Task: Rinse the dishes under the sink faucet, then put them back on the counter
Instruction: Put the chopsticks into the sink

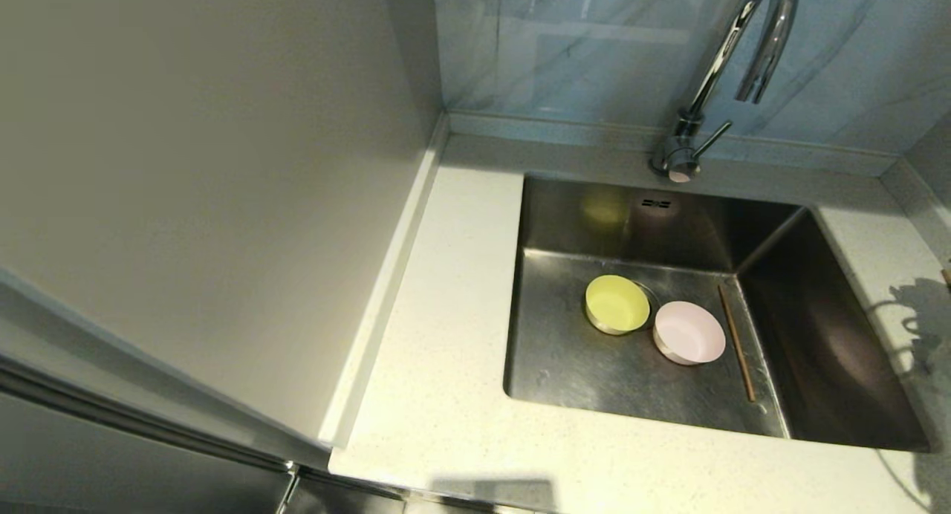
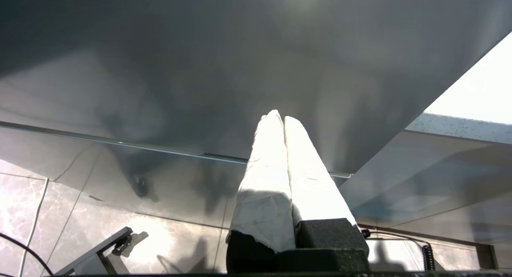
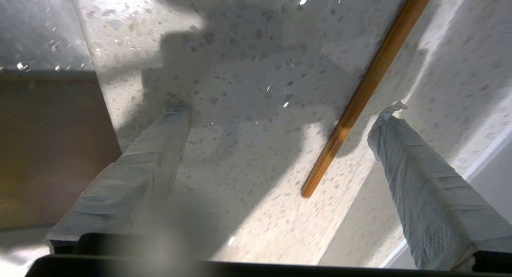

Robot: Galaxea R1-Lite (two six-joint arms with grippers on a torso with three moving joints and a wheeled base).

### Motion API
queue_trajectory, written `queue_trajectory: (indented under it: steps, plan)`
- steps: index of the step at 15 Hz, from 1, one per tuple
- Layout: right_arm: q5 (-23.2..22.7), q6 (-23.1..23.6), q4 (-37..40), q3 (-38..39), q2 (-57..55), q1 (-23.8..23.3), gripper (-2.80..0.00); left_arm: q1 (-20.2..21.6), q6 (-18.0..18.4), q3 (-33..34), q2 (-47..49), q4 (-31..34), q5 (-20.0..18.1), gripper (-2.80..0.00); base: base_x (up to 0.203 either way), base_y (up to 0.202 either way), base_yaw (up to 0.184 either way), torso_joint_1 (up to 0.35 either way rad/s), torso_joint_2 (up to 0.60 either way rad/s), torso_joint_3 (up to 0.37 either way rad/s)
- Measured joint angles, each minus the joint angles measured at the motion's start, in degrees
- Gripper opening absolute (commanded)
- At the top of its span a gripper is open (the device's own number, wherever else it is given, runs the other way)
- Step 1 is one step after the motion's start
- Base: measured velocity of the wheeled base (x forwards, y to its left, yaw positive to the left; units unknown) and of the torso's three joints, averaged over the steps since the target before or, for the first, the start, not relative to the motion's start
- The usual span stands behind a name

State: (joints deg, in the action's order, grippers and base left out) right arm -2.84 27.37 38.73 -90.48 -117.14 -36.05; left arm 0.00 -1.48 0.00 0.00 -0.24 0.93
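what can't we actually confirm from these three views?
- Faucet: head view's top edge cuts off the spout's arch; no water visible.
- Chopstick on the counter: right wrist view's top edge cuts it; head view barely shows it.
- Right claw: open above the counter; outside the head view.
- Drain: covered by the yellow-green bowl.

No legible text — no labels.
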Motion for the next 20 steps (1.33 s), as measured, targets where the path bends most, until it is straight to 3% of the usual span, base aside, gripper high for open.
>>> queue_trajectory:
  steps: [11, 20]
  plan:
    - [-1.0, 0.3, -2.0, 1.4, 4.8, 5.8, 0.0, -0.1, 0.0, 0.0, 0.0, 0.0, 0.0, -2.8, 0.0, 0.0, 0.0, 0.0, 0.0, 0.0]
    - [-3.0, -0.6, -1.8, -0.1, 10.5, 6.0, 0.0, 0.0, 0.0, 0.0, 0.0, 0.0, 0.0, -2.8, 0.0, 0.0, 0.0, 0.003, 0.0, -0.001]
